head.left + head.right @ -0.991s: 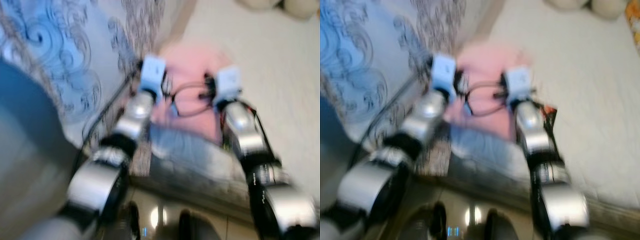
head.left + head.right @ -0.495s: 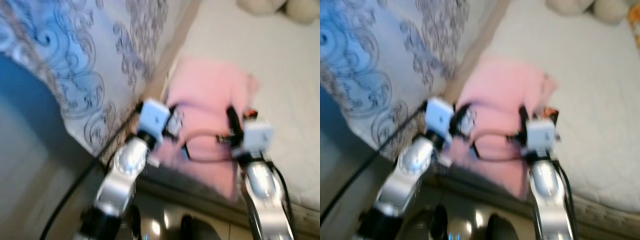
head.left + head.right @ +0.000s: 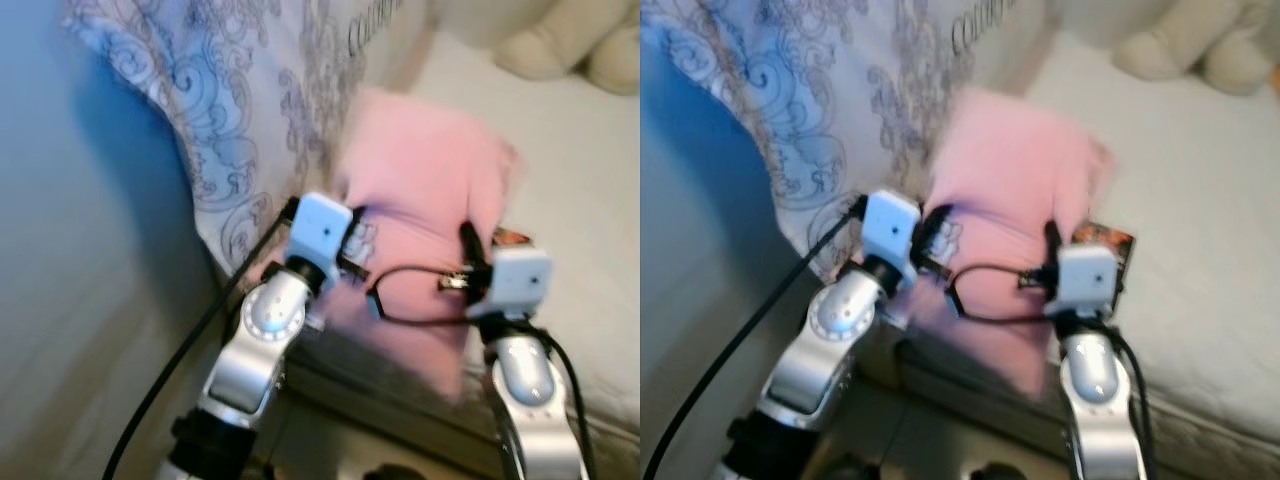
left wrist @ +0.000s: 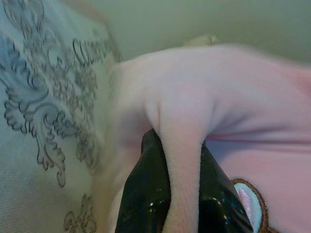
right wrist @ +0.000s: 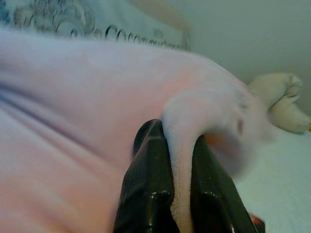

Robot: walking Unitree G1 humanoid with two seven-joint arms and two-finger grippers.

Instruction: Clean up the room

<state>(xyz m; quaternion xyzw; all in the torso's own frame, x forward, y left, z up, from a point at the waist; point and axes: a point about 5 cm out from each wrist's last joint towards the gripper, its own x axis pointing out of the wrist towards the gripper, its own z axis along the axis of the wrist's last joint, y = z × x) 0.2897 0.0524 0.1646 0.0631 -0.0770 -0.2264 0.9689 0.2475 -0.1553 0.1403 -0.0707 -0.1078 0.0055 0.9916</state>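
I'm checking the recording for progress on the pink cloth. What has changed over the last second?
The head camera has tilted up, so the whole picture has shifted; the frames are blurred. The pink cloth now shows more fully, stretched between the two arms on the white bed. The left gripper and right gripper each pinch a fold of it. The patterned bedding stays beside it.

- Two silver metal arms, the left arm and the right arm, with black joint bands.
- A pale blue-white camera box on each wrist.
- Thin black cables loop between the wrists.
- Glossy black fingers.
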